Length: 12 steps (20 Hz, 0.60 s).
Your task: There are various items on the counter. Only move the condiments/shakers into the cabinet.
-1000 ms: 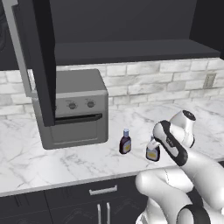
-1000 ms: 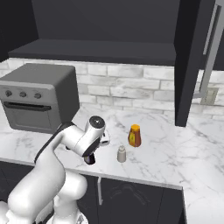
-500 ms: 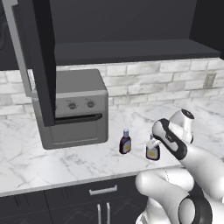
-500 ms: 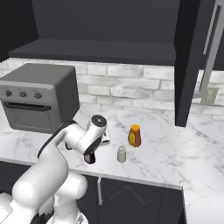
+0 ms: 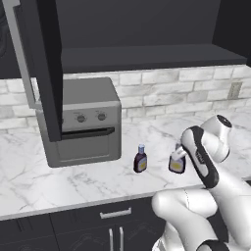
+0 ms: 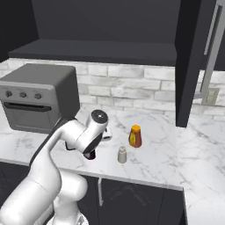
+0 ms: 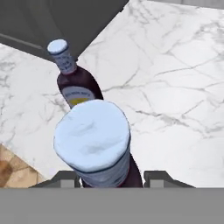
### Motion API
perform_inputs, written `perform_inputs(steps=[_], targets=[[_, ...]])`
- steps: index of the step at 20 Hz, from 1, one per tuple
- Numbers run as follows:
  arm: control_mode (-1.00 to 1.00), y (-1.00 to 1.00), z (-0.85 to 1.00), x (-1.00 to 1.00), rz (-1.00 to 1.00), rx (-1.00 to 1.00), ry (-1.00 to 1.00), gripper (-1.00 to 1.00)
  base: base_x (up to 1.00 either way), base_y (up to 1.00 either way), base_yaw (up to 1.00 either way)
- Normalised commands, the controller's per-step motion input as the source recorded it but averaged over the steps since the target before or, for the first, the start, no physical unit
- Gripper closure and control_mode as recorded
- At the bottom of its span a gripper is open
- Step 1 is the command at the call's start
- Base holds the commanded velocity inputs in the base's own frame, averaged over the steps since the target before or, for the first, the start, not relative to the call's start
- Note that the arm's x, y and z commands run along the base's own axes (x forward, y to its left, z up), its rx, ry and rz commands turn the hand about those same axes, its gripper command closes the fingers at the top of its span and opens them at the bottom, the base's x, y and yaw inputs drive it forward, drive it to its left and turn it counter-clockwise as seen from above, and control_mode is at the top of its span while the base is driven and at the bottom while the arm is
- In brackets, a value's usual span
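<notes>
The hand (image 7: 113,177) sits low over the worktop (image 7: 175,65), its fingers (image 7: 65,178) close on either side of the nearer dark bottle (image 7: 98,151), though contact cannot be told. That bottle stands upright, pale cap toward the hand. Just beyond it the second dark bottle (image 7: 74,81) also stands upright, near the toaster oven (image 5: 86,120).

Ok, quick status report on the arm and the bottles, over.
Pincer down around the near bottle, fingers either side of its neck. Second bottle stands free beside it on the counter. Cabinet shelf above, nothing blocking.
</notes>
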Motion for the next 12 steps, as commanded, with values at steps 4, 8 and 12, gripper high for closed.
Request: perform_inputs(steps=[4,8,12], targets=[[-1.0,0.0,1.0,-0.59,-0.21,0.04,-0.15,1.0,0.0,0.0,0.0],[-1.0,-0.01,1.0,-0.54,-0.19,0.05,-0.09,1.0,0.0,0.0,0.0],[-1.0,0.0,1.0,-0.32,-0.17,0.0,-0.12,1.0,0.0,0.0,0.0]])
